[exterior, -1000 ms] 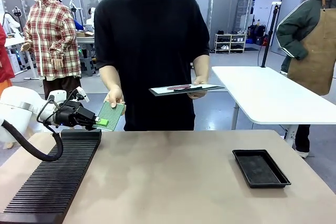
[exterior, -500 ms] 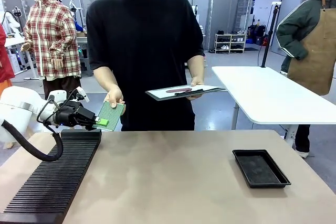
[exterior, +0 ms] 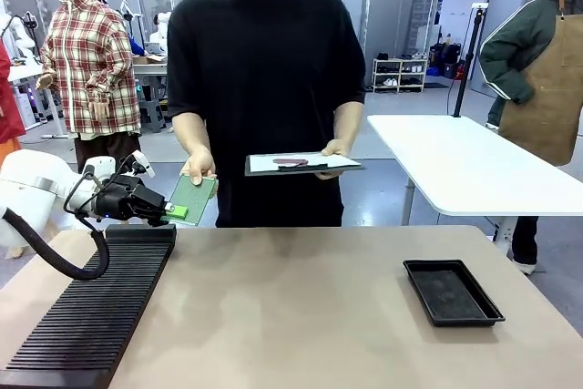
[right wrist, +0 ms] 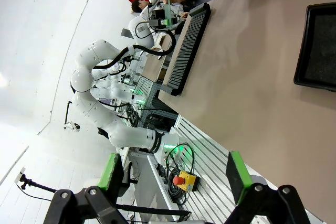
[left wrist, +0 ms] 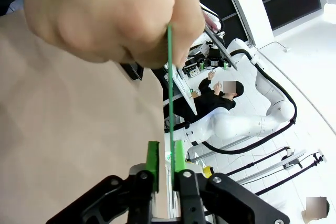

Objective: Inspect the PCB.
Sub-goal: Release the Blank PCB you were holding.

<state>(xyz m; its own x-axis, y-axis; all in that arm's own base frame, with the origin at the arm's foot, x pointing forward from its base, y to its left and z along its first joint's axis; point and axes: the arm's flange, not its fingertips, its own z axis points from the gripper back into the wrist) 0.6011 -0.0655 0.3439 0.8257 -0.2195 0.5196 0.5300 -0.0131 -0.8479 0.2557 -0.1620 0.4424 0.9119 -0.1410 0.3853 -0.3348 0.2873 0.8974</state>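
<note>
The person's clipboard [exterior: 301, 164] is sitting more level and further left than half a second ago. You are seeing the PCB [exterior: 190, 198] just past the black slotted rack's [exterior: 91, 307] far end. The person's hand [exterior: 199, 167] is pinching it, and the left gripper [exterior: 173, 213] is straddling its lower edge with pads slightly parted. The right gripper [right wrist: 173, 174] is gaping wide.

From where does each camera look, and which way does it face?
Front view: on the robot's side, facing across the table to the person; the left gripper enters from picture left.
Left wrist view: on the left wrist, looking along that gripper at the edge-on PCB and the person's hand holding it.
Right wrist view: on the right wrist, looking past the open right gripper at the black tray and slotted rack.
Shared: front and right wrist views both show tray and rack.
</note>
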